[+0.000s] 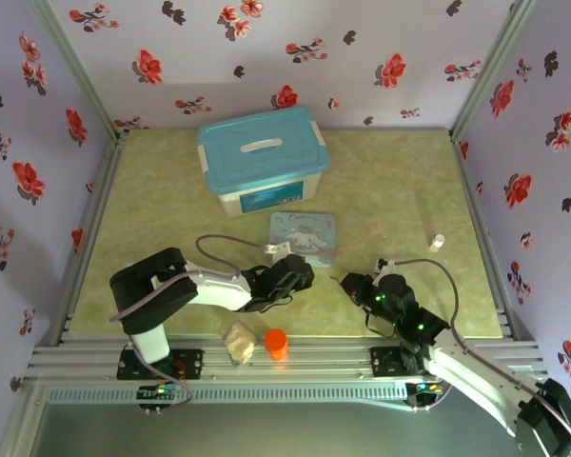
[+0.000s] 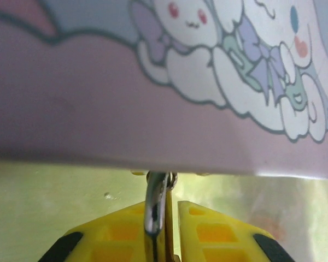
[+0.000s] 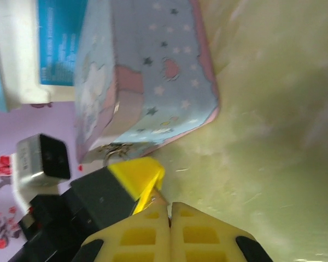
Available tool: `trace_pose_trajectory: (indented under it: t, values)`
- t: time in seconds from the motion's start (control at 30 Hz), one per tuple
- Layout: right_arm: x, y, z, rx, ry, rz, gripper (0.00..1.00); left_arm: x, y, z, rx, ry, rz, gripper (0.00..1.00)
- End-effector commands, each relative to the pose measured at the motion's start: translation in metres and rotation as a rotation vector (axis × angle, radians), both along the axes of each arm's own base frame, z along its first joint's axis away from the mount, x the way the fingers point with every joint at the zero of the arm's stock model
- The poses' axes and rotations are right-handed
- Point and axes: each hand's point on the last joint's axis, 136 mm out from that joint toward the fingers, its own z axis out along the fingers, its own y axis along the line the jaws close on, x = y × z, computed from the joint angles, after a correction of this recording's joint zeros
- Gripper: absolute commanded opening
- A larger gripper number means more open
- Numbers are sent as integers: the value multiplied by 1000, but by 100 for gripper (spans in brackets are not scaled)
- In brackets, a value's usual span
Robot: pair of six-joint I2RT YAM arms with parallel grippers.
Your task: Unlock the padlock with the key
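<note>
The left tool (image 2: 169,232) is clamped on the padlock (image 2: 154,207). The thin silvery shackle stands upright between the two yellow fingers (image 2: 115,234), and its top reaches the lower edge of the pale-blue cartoon tin (image 1: 305,236). The brass body of the lock is hidden, so I cannot tell how it sits.

In the top view this tool lies low on the green bench (image 1: 390,190), just beside the near left corner of the tin. The right tool (image 3: 169,224) is near it, on its right. Its fingers are pressed together with only a thin seam between them, and the tips are clear of the yellow fingers of the left tool.

Behind the tin stands a white storage box with a blue lid (image 1: 262,157). An orange cylinder (image 1: 277,343) stands at the near edge between the two arm bases. A small white tube (image 1: 438,242) lies well apart, on the right side.
</note>
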Motion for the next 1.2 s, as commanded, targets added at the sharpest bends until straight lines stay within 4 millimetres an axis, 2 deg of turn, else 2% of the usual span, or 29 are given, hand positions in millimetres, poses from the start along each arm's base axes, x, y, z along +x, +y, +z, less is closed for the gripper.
trace_pose_trajectory:
  t: [0.0,0.17,0.3,0.5,0.73,1.17]
  values:
    - [8,-10,4,39,-11,-124,0,14,-16,40,-194,-10,76,0]
    - [14,-11,12,77,-32,-179,0,24,-24,45,-299,19,153,0]
    - [17,-13,13,88,-31,-214,0,31,-31,57,-349,3,176,0]
    - [20,-7,15,91,-29,-214,0,41,-26,67,-412,-16,259,0]
    - [26,-4,24,120,-36,-230,0,46,-32,84,-473,-36,269,0]
    - [34,-5,39,136,-67,-295,0,49,-43,81,-536,15,304,0]
